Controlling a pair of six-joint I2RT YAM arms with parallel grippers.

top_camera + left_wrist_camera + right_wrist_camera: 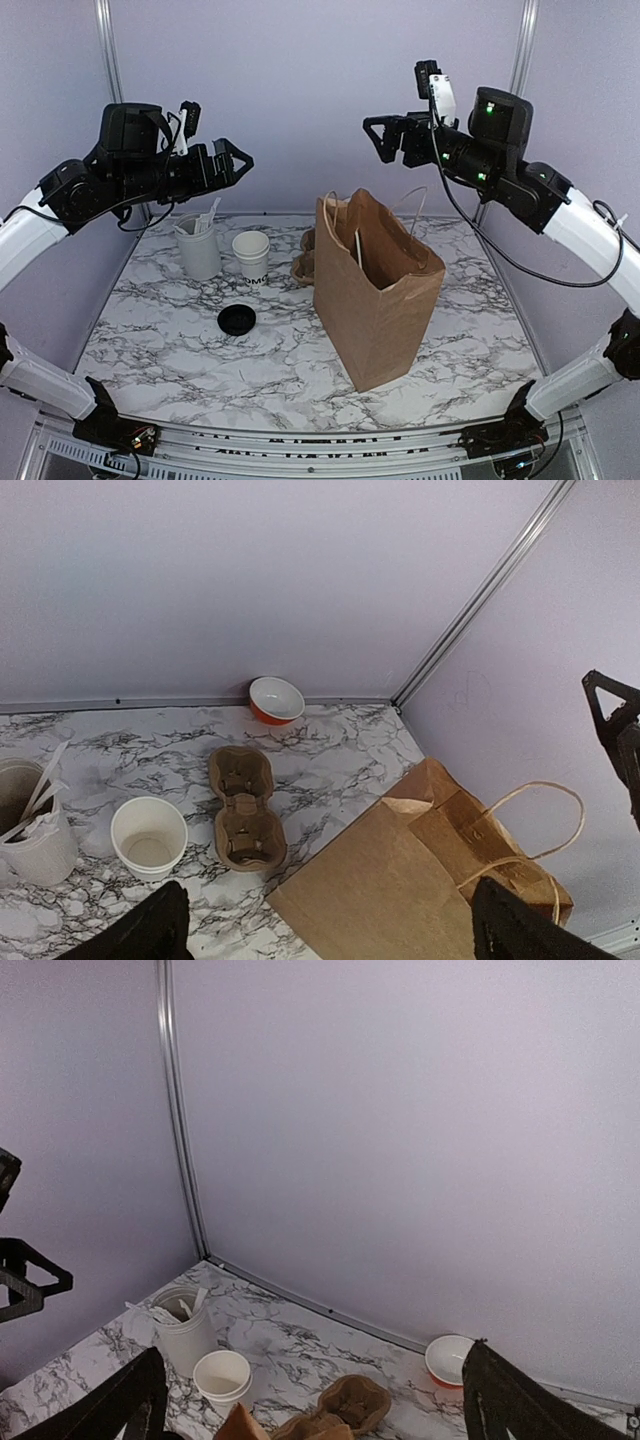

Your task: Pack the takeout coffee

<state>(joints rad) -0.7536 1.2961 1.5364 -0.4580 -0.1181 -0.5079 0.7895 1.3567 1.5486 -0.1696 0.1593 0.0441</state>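
Observation:
The takeout coffee cup stands uncovered on the marble table, white with dark lettering low on its side. It also shows in the left wrist view as an open cup and in the right wrist view as the same cup. Its black lid lies flat on the table, apart from the cup and nearer the front. My left gripper hangs high above the back left, open and empty. High at the back right, my right gripper is open too, with nothing between its fingers.
A brown paper bag stands open right of the cup. A brown pulp cup carrier lies behind the bag. A taller white tumbler with plastic cutlery stands left of the cup. An orange bowl sits against the back wall.

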